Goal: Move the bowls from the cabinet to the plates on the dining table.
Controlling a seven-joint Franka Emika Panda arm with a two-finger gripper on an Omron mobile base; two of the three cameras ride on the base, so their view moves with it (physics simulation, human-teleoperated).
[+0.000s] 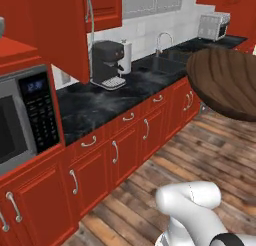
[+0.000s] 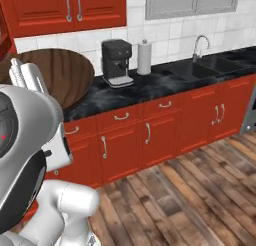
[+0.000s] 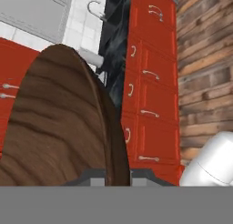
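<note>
- Fingers (image 3: 117, 176), bottom centre of the hand view: clenched on the rim of the dark wood-grain bowl (image 3: 63, 123), which rises directly above them and fills the left half of that frame, edge-on and rolled with the hand.
- The same bowl appears at the right edge of the left base view (image 1: 225, 82) and at the left of the right base view (image 2: 55, 77), held in the air in front of the black surface (image 1: 100, 107), clear of it.
- Beyond, on the surface: a coffee machine (image 2: 117, 62), a paper-towel roll (image 2: 144, 57) and a sink with faucet (image 2: 200, 47).
- Upper left of the left base view: the red wall cabinet (image 1: 60, 30).
- Judgement: neither plates nor dining table appear here, so the carry stage is under way; the placement target lies somewhere off-frame.
</note>
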